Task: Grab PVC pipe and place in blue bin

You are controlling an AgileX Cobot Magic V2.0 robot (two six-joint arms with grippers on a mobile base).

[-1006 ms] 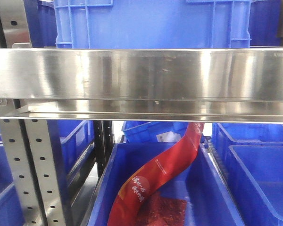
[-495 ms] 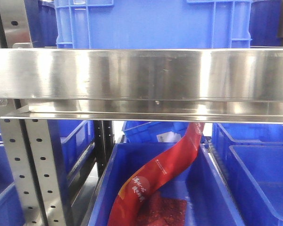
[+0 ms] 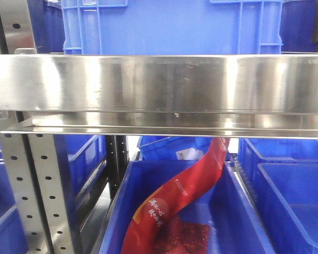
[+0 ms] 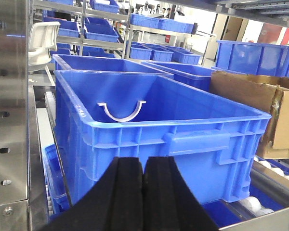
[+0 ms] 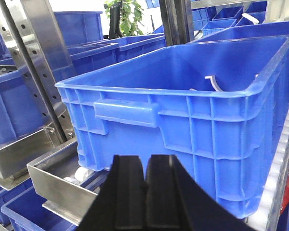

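Left wrist view looks over the left gripper, whose two black pads are pressed together with nothing between them, toward the blue bin directly ahead. Inside that bin the PVC pipe leans against the far wall, a white half-ring with its curve down and its two tabbed ends up. Beyond the bin's right side sits a cardboard box, and off its far left corner a white plastic part shows on the racking. Right wrist view shows the right gripper likewise closed and empty, facing the bin's handle side, with part of the pipe peeking over the rim. Front view shows only a steel shelf rail under the bin, and below it a red package in a lower crate.
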